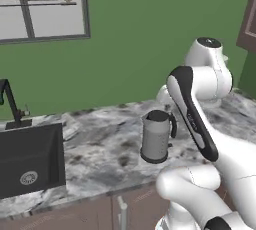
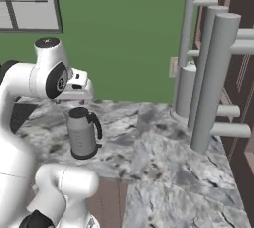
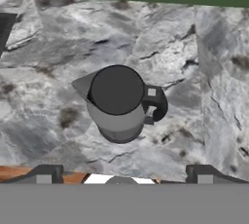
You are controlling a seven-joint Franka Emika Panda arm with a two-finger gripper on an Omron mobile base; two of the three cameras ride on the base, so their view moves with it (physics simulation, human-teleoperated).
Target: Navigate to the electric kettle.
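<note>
We are facing a marble counter (image 1: 100, 149) under a green wall (image 1: 150, 34), with the kettle (image 1: 156, 137) standing upright near its front edge, dead ahead of our base. In the hand view the kettle (image 3: 118, 102) is sitting just beyond and below our gripper (image 3: 124, 175), handle pointing right. The fingertips are standing well apart, gripping nothing. We are reading no brand or writing anywhere.
</note>
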